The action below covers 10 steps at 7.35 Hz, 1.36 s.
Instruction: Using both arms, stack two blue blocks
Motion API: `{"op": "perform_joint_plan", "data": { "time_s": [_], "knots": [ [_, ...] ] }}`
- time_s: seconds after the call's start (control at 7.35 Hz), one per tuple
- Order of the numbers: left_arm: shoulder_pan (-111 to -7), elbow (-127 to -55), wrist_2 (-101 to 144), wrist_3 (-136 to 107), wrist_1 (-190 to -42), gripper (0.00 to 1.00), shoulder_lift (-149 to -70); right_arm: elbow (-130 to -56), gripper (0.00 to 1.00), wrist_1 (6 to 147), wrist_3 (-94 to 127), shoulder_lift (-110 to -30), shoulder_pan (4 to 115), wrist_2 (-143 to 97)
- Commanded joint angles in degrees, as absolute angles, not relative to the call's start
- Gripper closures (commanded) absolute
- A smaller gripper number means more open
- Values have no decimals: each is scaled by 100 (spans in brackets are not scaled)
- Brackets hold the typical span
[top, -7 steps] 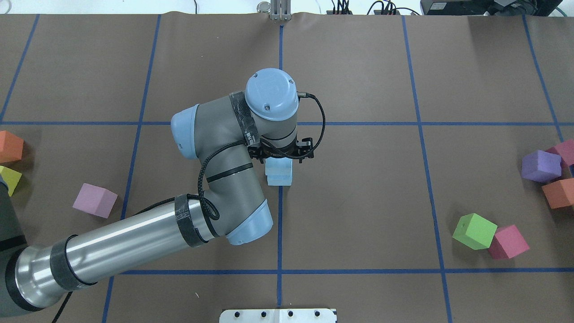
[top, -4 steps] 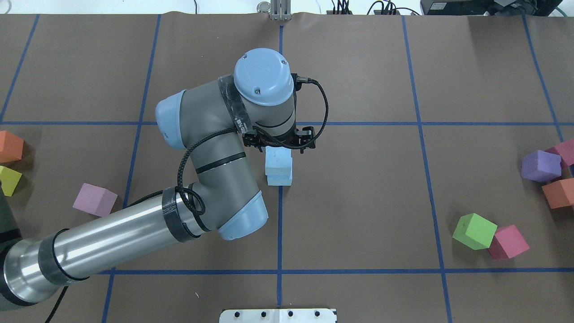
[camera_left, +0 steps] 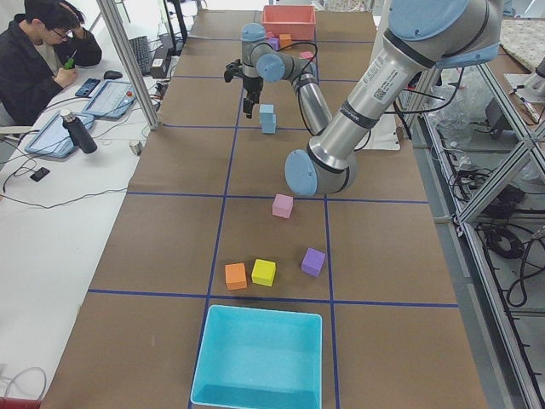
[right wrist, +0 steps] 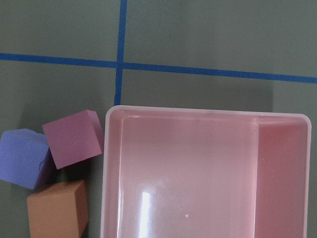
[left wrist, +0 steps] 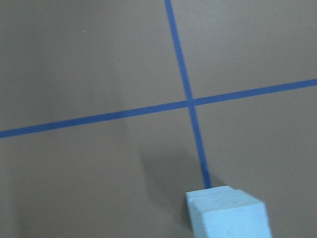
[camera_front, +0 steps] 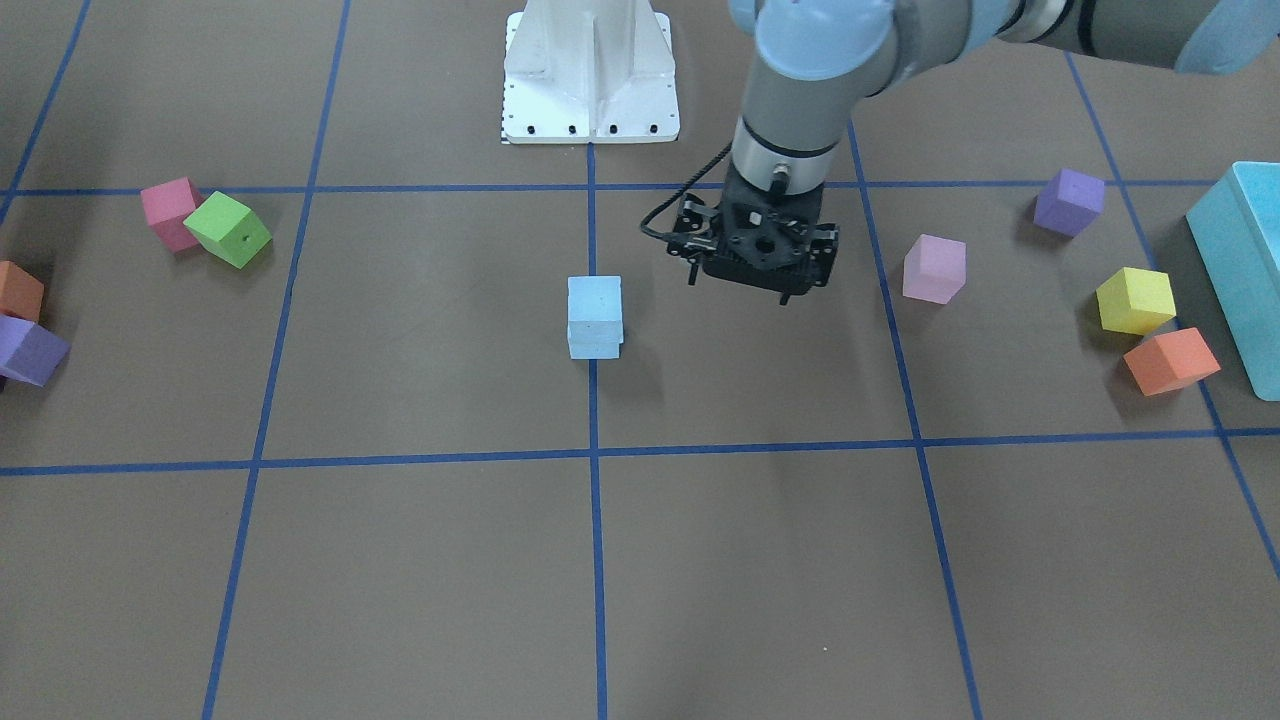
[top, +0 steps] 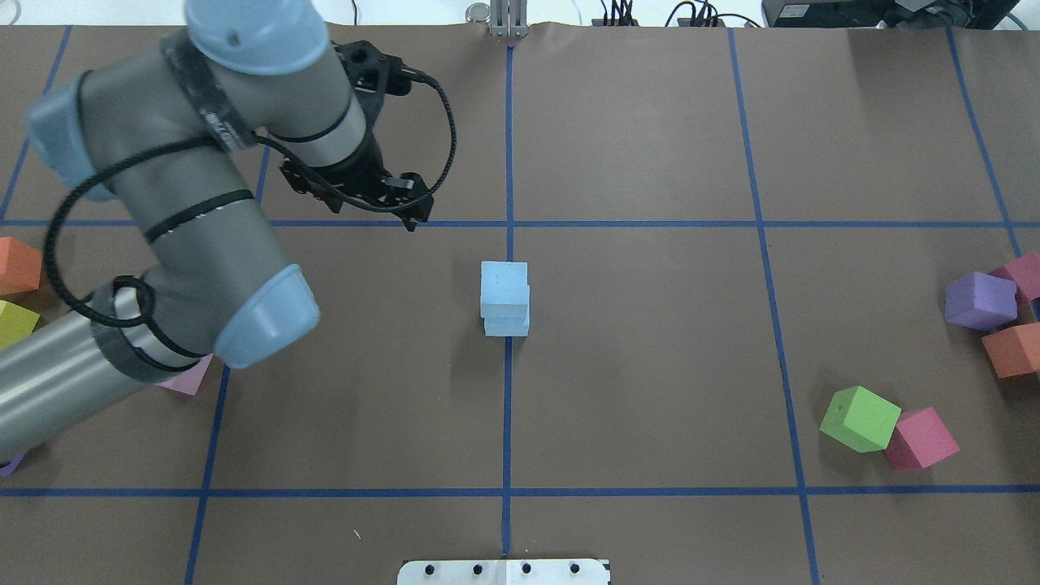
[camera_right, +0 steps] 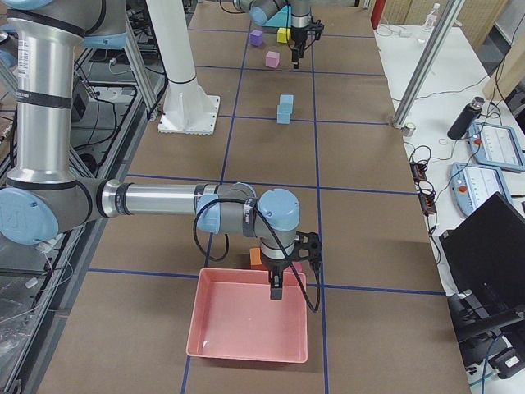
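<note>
The two blue blocks stand stacked on the centre grid line, the upper one (top: pixel 504 284) on the lower one (top: pixel 508 327), a little offset; the stack also shows in the front view (camera_front: pixel 595 300) and the left wrist view (left wrist: pixel 228 213). My left gripper (top: pixel 361 203) is open and empty, up and to the left of the stack, touching nothing. My right gripper (camera_right: pixel 276 289) hangs over a pink bin (camera_right: pixel 246 320) at the far right; it shows only in the exterior right view, and it is open.
A lilac cube (camera_front: pixel 935 268), purple (camera_front: pixel 1069 201), yellow (camera_front: pixel 1135 300) and orange (camera_front: pixel 1170 360) cubes and a turquoise bin (camera_front: pixel 1240 260) lie on my left side. Green (top: pixel 860 418) and pink (top: pixel 920 439) cubes and others lie on my right.
My left gripper has lifted off the stack and swung away to the left and back. The two blue blocks stay stacked and have not moved.
</note>
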State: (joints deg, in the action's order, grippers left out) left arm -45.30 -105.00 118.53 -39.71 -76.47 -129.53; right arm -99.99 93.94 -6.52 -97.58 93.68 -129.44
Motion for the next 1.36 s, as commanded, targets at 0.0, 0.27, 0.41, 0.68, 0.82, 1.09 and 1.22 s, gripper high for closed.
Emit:
{"op": "perform_joint_plan", "data": {
  "time_s": [0.0, 0.27, 0.41, 0.68, 0.82, 1.09, 1.22],
  "knots": [
    [-5541, -10828, 12704, -2345, -7620, 0, -12036, -10011, 0, 9396, -563, -9747, 9360, -13052],
    [-6822, -10811, 13479, -30, -7673, 0, -10957, -10011, 0, 9396, -527, -9738, 9360, -13052],
    [-7316, -10784, 13517, 835, -7690, 0, -10464, -10011, 0, 9396, -527, -9738, 9369, -13060],
    [-8081, -10680, 13491, 1528, -7874, 0, -9584, -10011, 0, 9395, -527, -9738, 9369, -13061],
    [-8321, -10540, 13500, 1468, -8232, 0, -8997, -10011, 0, 9387, -527, -9738, 9360, -13061],
    [-9313, -10179, 13518, 1459, -8315, 0, -8790, -10011, 0, 9387, -536, -9730, 9360, -13052],
    [-9534, -10204, 13509, 1468, -8349, 0, -8415, -10019, 0, 9387, -536, -9729, 9360, -13052]
  ]
}}
